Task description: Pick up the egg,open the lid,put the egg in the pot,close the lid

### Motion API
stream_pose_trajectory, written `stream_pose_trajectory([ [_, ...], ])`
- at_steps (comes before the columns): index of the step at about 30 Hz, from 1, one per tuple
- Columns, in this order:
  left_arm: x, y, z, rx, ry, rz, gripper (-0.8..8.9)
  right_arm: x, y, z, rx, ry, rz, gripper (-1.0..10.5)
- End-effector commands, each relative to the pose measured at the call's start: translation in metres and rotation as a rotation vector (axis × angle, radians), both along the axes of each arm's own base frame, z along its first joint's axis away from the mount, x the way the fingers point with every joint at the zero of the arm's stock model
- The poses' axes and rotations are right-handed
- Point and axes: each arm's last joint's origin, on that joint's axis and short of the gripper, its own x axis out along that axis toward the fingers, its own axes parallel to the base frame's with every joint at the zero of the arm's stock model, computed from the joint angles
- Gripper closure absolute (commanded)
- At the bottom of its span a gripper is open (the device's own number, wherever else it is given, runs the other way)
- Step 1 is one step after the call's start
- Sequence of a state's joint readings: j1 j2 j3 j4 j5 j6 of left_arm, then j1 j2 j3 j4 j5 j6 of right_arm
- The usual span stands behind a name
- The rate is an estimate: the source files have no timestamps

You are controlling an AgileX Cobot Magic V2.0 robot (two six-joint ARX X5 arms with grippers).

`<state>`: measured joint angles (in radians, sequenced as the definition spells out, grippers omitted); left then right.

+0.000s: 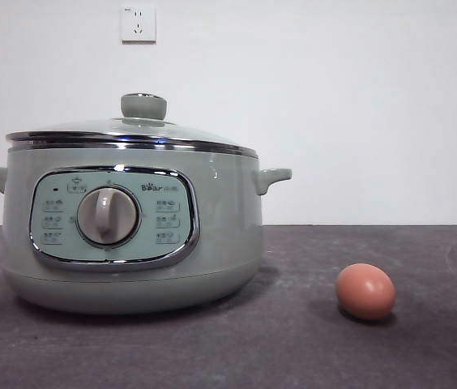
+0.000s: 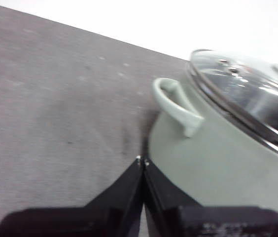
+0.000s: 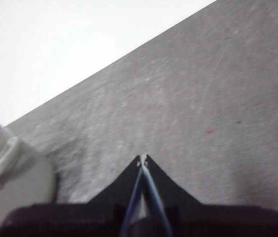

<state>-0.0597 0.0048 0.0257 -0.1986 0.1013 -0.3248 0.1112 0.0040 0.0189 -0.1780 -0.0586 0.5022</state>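
Both arms wait, jaws closed; left gripper (image 2: 143, 160) beside pot (image 2: 213, 163).

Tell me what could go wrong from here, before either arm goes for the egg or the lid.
1. The egg lies loose on the bare table; a nudge from closing jaws could roll it away.
2. The lid offers only its small round knob to grip, so it might slip or tilt when lifted.
3. The left gripper, jaws shut, sits close to the pot near its side handle and could bump it.
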Motion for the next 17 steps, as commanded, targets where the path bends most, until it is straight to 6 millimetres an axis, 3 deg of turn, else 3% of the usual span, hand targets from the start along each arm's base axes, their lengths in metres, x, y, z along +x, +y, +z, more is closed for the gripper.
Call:
stream_pose_trajectory([
  [1, 0.000, -0.001, 0.000, -0.034, 0.004, -0.046, 8.17, -0.001, 0.001, 0.003, 0.030, -0.001, 0.041, 9.5],
  [8, -0.008, -0.001, 0.026, -0.078, 0.012, -0.053, 8.20, -0.003, 0.002, 0.025, 0.032, 0.030, 0.069, 9.6],
  [17, -0.015, -0.002, 0.076, -0.052, -0.051, -0.086, 8.20, 0.008, 0.005, 0.066, -0.076, 0.087, 0.150, 9.6],
])
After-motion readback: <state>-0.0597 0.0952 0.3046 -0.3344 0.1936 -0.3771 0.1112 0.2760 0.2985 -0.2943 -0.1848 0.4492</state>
